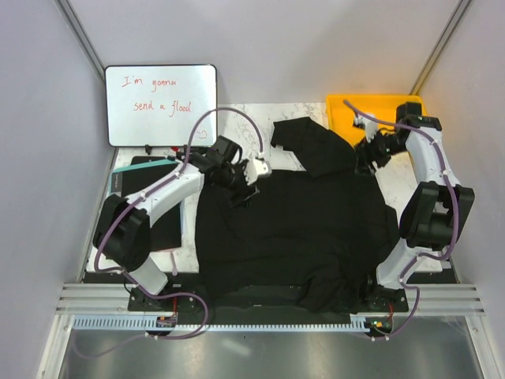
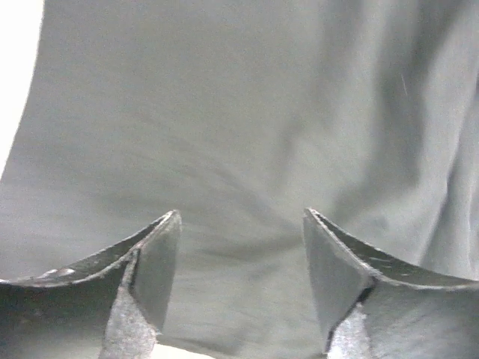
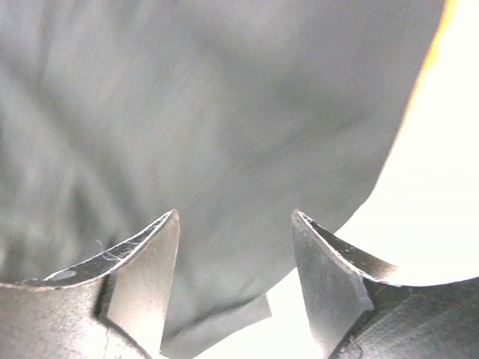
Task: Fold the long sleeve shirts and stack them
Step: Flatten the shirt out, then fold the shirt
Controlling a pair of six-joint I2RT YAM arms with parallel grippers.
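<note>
Jaws of left gripper (image 2: pixel 242 214) and right gripper (image 3: pixel 236 214) were seen apart over the shirt (image 1: pixel 300 229); slack cloth could be snagged and dragged askew.

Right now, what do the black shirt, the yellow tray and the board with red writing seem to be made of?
Black shirt: soft matte woven cloth, perhaps cotton or a blend; it wrinkles and hangs over the table's near edge.
Yellow tray: probably moulded plastic; smooth, with an even bright colour.
Board: glossy white surface in a dark frame, likely a coated whiteboard; it carries marker writing.
</note>
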